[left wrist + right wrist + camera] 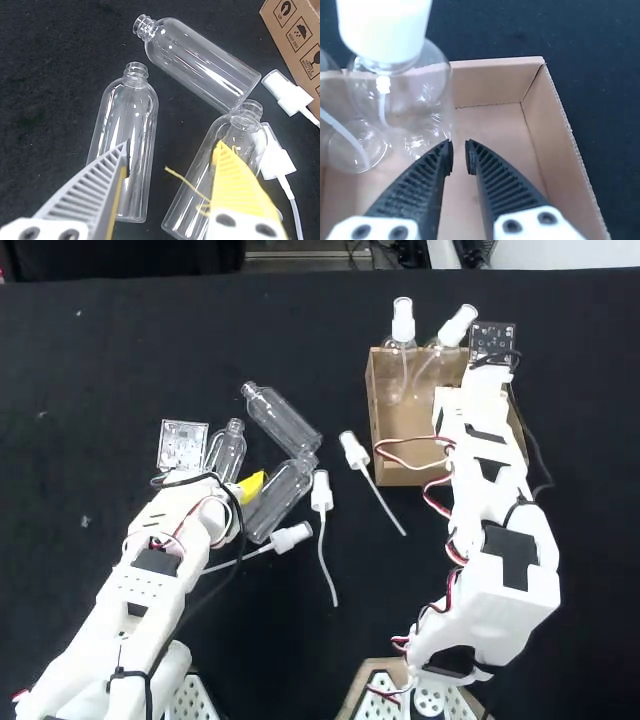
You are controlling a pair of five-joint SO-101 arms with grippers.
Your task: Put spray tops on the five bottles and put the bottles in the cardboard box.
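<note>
Three uncapped clear bottles lie on the black table: one (127, 145), one (200, 65) and one (225, 165). My left gripper (171, 150) hangs open just above them, its grey finger over the first and its yellow finger (250, 483) over the third. Loose spray tops lie nearby (352, 450), (322, 490), (290, 537). Two capped bottles (402, 340), (450, 335) stand in the far end of the cardboard box (385, 440). My right gripper (459, 152) is over the box floor, beside a capped bottle (395, 95), shut to a narrow slit with nothing in it.
The box's corner (295, 30) shows past the bottles in the left wrist view. The spray tops' long thin tubes trail across the table between the two arms (385, 505). Open black table lies to the far left.
</note>
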